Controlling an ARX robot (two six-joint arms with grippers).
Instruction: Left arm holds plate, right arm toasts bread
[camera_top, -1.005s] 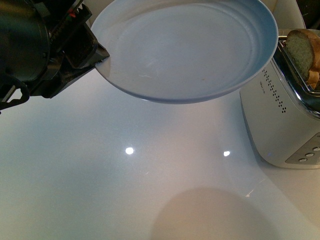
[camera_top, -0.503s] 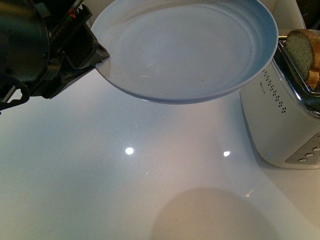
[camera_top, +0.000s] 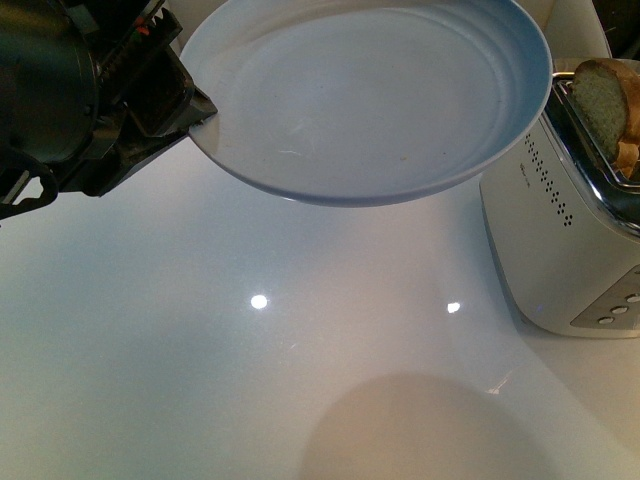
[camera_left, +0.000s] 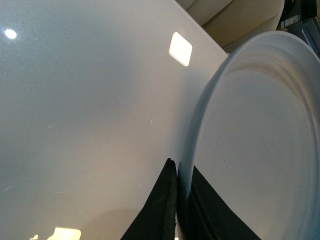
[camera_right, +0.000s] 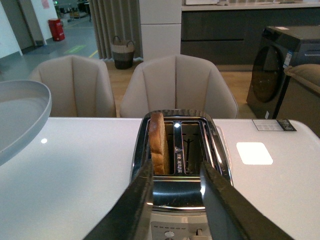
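The left arm's gripper was closed on the plate, its two black fingers pinching the raised rim at one edge, one finger on the upper face and one beneath. The plate was carried clear of the white counter, tilted, empty, and close beside the silver toaster. The bread stood upright in the toaster slot nearer the plate, with its rounded top and darker crust protruding above the slot opening. The second slot was empty. The right gripper was partly open and held nothing, positioned in front of the toaster and apart from it. The plate was judged rigid, glossy and breakable. Held at a single rim point, its whole weight levered against the fingers, so a firm, steady clamp was advisable, and any jolt risked slippage. The bread was judged light, soft and easily crushed or torn. The recommended hold was across its two flat faces on the exposed upper portion, with gentle pressure only. The toaster's metal slot edges lay just beside the slice and were probably hot, so contact with them was to be avoided.
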